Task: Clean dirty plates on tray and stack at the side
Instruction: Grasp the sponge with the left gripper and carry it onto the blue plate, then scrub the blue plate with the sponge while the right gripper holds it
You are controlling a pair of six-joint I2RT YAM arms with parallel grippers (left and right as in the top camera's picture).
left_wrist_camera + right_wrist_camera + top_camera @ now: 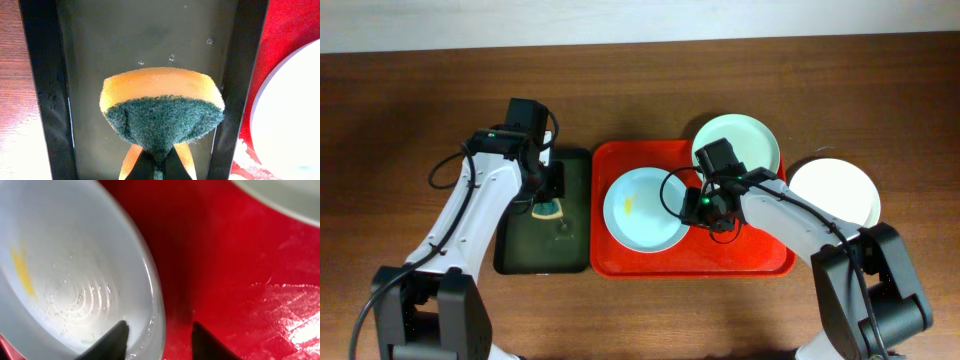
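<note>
The right gripper (pixel 160 326) is straddling the 3 o'clock rim of the smeared blue plate (pixel 642 208) with its fingers spread, one inside the plate and one over the red tray (pixel 760 258). Three plates are showing. The blue one is lying in the tray, a green plate (pixel 740 143) is overhanging the tray's 1 o'clock corner, and a white plate (pixel 840 190) is sitting beyond its 3 o'clock edge. The left gripper (pixel 159 156) is pinching the one sponge (pixel 162 107) over the dark green tray (pixel 575 235). Bare red floor is lying open at the tray's 5 o'clock.
</note>
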